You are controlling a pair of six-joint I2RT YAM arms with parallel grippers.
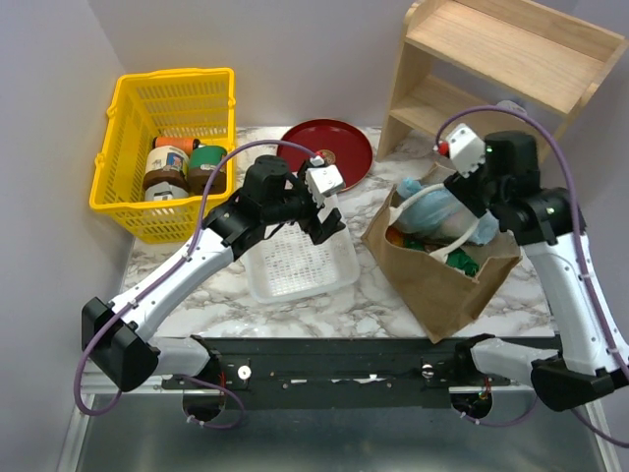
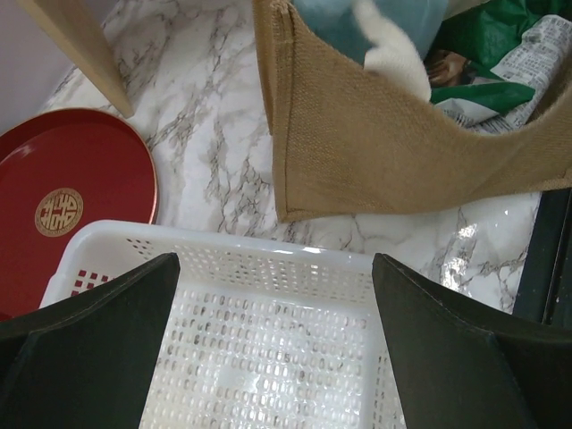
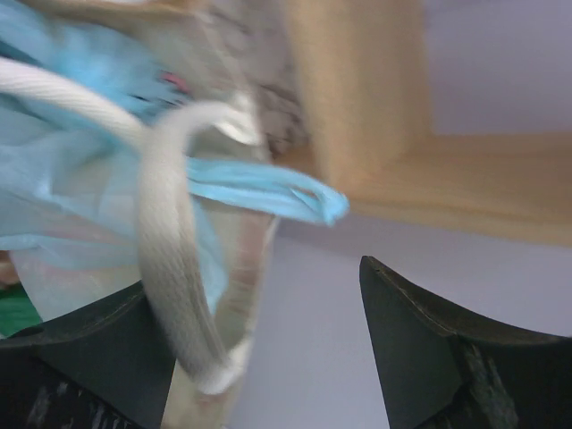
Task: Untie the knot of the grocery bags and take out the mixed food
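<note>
The brown paper bag [image 1: 440, 280] stands at the right, with the light-blue plastic bag [image 1: 437, 205] and a green crisp bag [image 1: 462, 258] inside it. My right gripper [image 1: 472, 211] is open at the bag's mouth. In the right wrist view its jaws [image 3: 268, 349] stand wide apart; a white rope handle [image 3: 165, 259] loops beside the left finger, and a twisted blue plastic end [image 3: 268, 192] lies above the gap. My left gripper [image 1: 324, 221] is open and empty over the white basket [image 2: 268, 268]. The paper bag [image 2: 402, 161] shows ahead of it.
A yellow basket [image 1: 128, 182] with jars stands at the back left. A red plate [image 1: 339, 147] lies behind the white basket [image 1: 260, 280]. A wooden shelf [image 1: 511, 59] stands at the back right, close behind the paper bag.
</note>
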